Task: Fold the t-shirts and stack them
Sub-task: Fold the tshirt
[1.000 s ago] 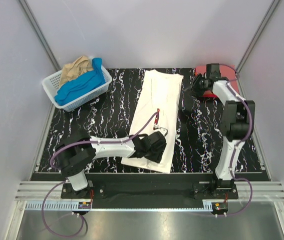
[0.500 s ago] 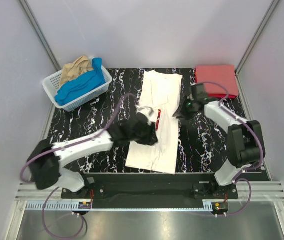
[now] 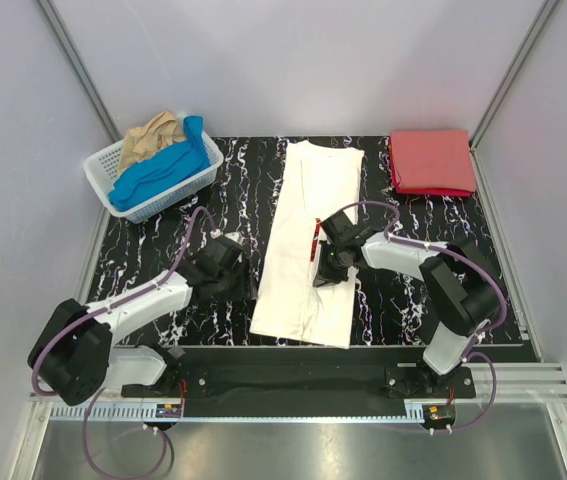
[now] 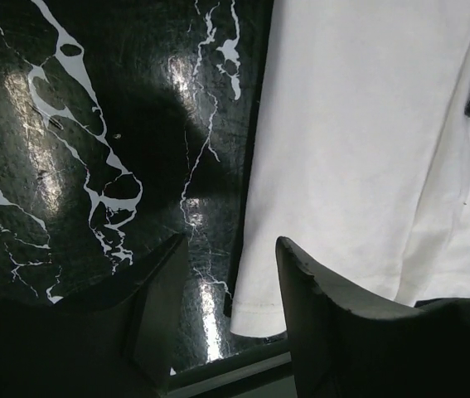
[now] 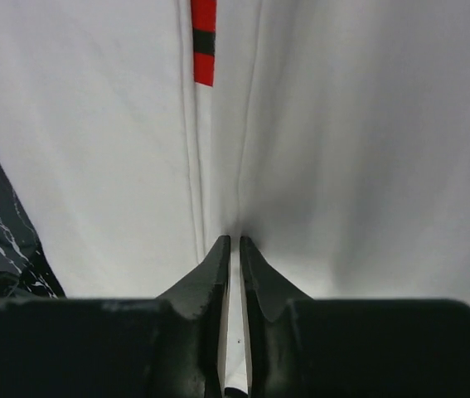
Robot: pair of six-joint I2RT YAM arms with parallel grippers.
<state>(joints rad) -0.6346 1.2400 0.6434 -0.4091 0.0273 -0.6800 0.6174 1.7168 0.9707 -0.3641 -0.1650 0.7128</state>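
A white t-shirt [image 3: 303, 215] lies folded into a long strip down the middle of the table, with a sliver of its red print [image 3: 315, 240] showing at a fold. My right gripper [image 3: 323, 270] rests on its right half, shut and empty on the white cloth [image 5: 235, 207] just below the red print [image 5: 204, 41]. My left gripper [image 4: 228, 249] hovers open over the bare table beside the white t-shirt's [image 4: 359, 141] left edge, near the hem corner, holding nothing. A folded red t-shirt [image 3: 431, 160] sits at the back right.
A white lattice basket [image 3: 103, 170] at the back left holds a blue tee [image 3: 163, 168] and a tan tee [image 3: 151, 135]. The black marbled table [image 3: 413, 290] ends at a metal rail in front. Grey walls close in on both sides.
My left arm has drawn back off the white shirt to its left side. My right arm has swung from the red shirt to the white shirt's middle, and its jaws have closed.
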